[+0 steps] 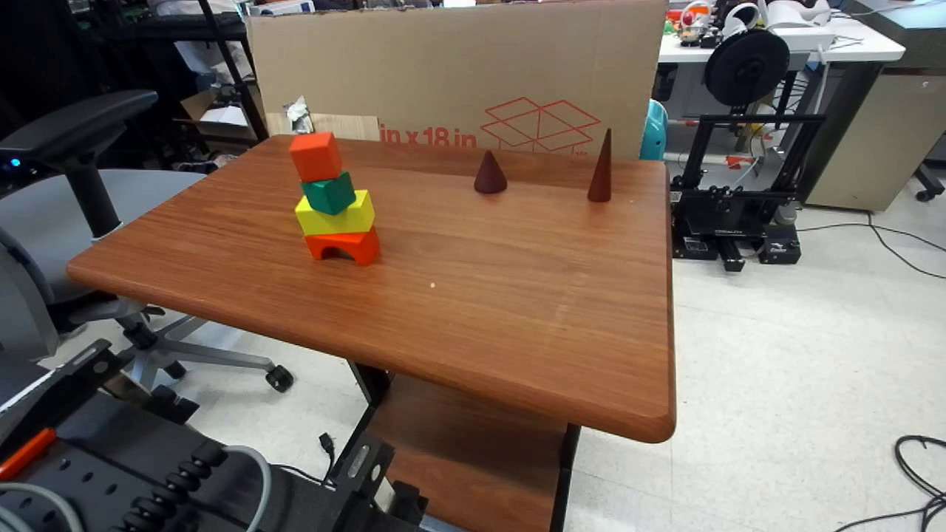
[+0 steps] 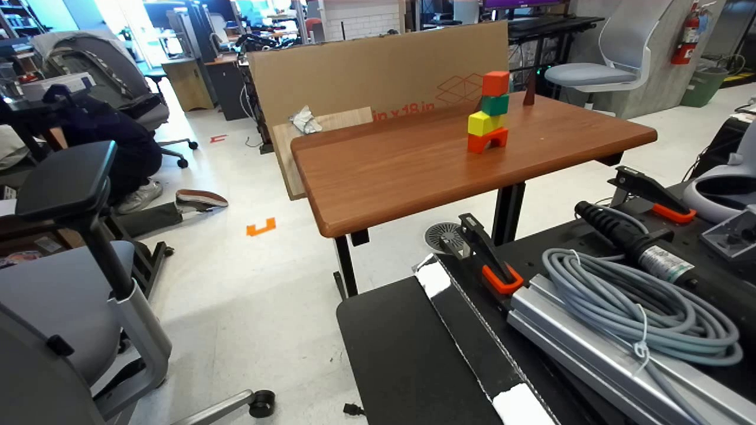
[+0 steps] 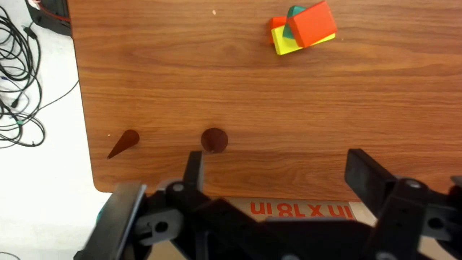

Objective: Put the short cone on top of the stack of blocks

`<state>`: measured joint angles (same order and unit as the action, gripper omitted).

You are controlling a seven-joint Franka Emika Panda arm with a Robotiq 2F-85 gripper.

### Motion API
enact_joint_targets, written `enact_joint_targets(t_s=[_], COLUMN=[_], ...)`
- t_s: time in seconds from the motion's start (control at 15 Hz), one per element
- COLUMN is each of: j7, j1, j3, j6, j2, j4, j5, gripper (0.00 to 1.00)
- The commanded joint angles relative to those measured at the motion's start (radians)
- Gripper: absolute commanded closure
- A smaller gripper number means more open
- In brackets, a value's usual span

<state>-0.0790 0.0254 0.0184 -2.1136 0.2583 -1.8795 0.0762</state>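
The short cone (image 1: 491, 174) is squat, dark reddish-brown and upright near the table's back edge. In the wrist view the short cone (image 3: 214, 140) lies just beyond the left fingertip. The stack of blocks (image 1: 336, 213) stands apart from it: an orange arch, a yellow block, a green block and a red-orange block on top, slightly twisted. The stack also shows in an exterior view (image 2: 488, 123), where the short cone is mostly or wholly hidden behind it, and at the wrist view's top (image 3: 312, 26). My gripper (image 3: 276, 155) is open and empty above the table; it is outside both exterior views.
A taller, slim brown cone (image 1: 601, 171) stands near the table's back corner, beside the short cone. A cardboard sheet (image 1: 443, 66) rises behind the table (image 1: 473, 295). A crumpled silver piece (image 1: 299, 116) sits at the board's edge. A chair (image 1: 81, 192) is beside the table.
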Motion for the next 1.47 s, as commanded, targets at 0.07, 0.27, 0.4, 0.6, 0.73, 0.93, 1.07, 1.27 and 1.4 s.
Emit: enact_joint_targets(t_s=[0.07,0.27,0.4,0.6,0.73,0.93,1.07,1.27,1.4], j7=[-0.099,-0.128,-0.115,-0.114,-0.123,-0.136,-0.145,-0.142,-0.138], j1=[0.033,0.041,0.038,0.040,0.048,0.062,0.070,0.076,0.076], j3=[-0.010,-0.011,-0.004,-0.002,-0.005,-0.009,-0.010,-0.010,-0.011], j6=[-0.057,-0.082,-0.122,-0.140,-0.133,-0.125,-0.121,-0.095,-0.092], j2=[0.123,0.185,0.218,0.270,0.303,0.355,0.390,0.449,0.478], j4=[0.095,0.124,0.135,0.162,0.184,0.218,0.245,0.303,0.331], j5=[-0.049,-0.059,-0.042,-0.035,-0.042,-0.051,-0.049,-0.051,-0.048], gripper=[0.00,0.00,0.00,0.00,0.00,0.00,0.00,0.00,0.00])
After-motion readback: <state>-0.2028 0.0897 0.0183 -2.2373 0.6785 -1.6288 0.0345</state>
